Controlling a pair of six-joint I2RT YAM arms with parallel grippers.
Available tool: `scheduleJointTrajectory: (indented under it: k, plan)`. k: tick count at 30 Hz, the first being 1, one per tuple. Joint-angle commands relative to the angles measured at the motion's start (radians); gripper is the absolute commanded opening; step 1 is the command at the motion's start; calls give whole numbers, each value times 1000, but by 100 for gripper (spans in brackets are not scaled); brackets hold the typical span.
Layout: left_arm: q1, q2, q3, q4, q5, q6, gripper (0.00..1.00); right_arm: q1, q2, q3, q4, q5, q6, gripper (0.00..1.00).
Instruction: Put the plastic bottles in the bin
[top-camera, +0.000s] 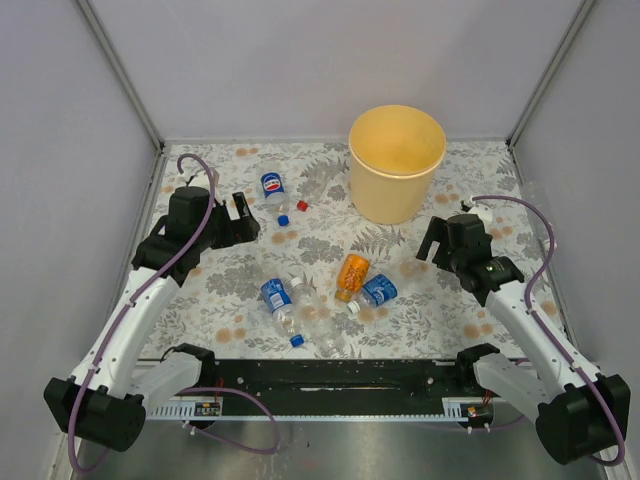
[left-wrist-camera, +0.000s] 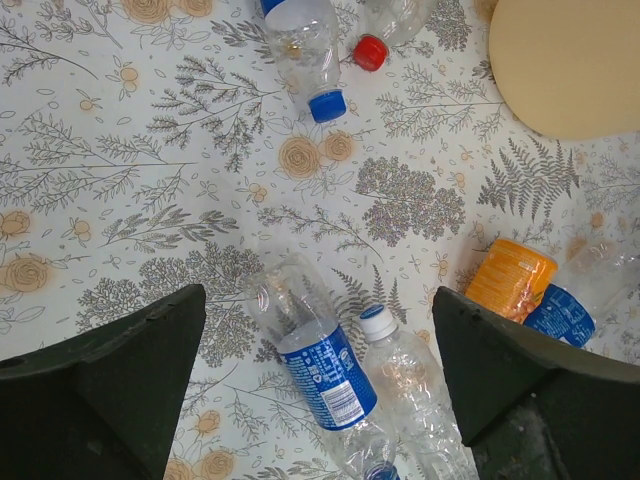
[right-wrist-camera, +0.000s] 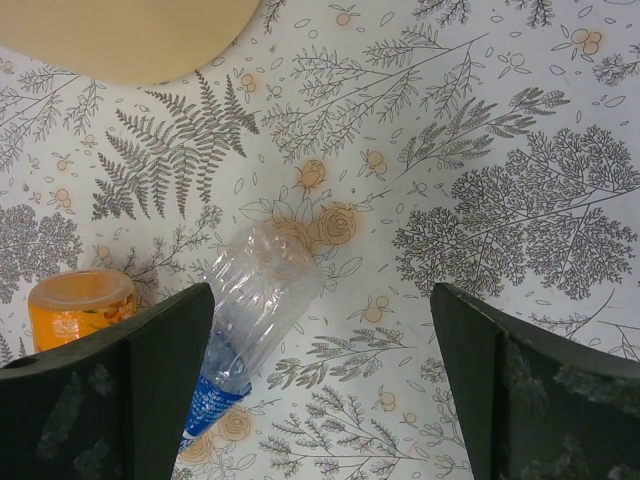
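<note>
The bin (top-camera: 397, 160) stands at the back centre; its wall also shows in the left wrist view (left-wrist-camera: 565, 60) and the right wrist view (right-wrist-camera: 130, 35). Several plastic bottles lie on the flowered cloth. One blue-label bottle (top-camera: 272, 188) lies at the back left. An orange bottle (top-camera: 352, 275), a blue-label bottle (top-camera: 377, 291), another blue-label bottle (top-camera: 277, 300) and clear ones (top-camera: 320, 325) lie in the middle. My left gripper (top-camera: 245, 213) is open and empty above the blue-label bottle (left-wrist-camera: 315, 365) and a white-capped clear bottle (left-wrist-camera: 405, 385). My right gripper (top-camera: 431, 242) is open and empty, with a blue-label bottle (right-wrist-camera: 250, 300) by its left finger.
A red-capped clear bottle lies by the back-left bottle, and the left wrist view shows it too (left-wrist-camera: 370, 52). Grey walls close in the table on three sides. The black rail (top-camera: 320, 385) with both arm bases runs along the near edge.
</note>
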Motion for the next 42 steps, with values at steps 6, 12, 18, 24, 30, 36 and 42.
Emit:
scheduleJointTrajectory:
  k: [6, 12, 18, 24, 30, 36, 42]
  plan:
    - [-7, -1, -16, 57, 108, -21, 99, -2, -56, 0, -15, 38, -48, 100]
    - [-10, -2, -24, 58, 88, -30, 99, -2, -66, 20, -59, 136, -127, 100]
    - [-25, -2, -45, 83, 70, -36, 99, -1, -58, 25, 31, 354, -218, 99]
    - [-44, -8, -61, 70, 27, -44, 99, -36, 101, 92, 139, 492, -376, 99]
    - [-56, -13, -56, 66, -18, -55, 99, -291, 411, 296, 79, 315, -410, 99]
    - [-62, -7, -44, 32, -49, -65, 99, -358, 705, 506, 103, 340, -508, 99]
    - [-65, 28, -12, 4, 69, -62, 99, -392, 949, 755, 42, 314, -566, 99]
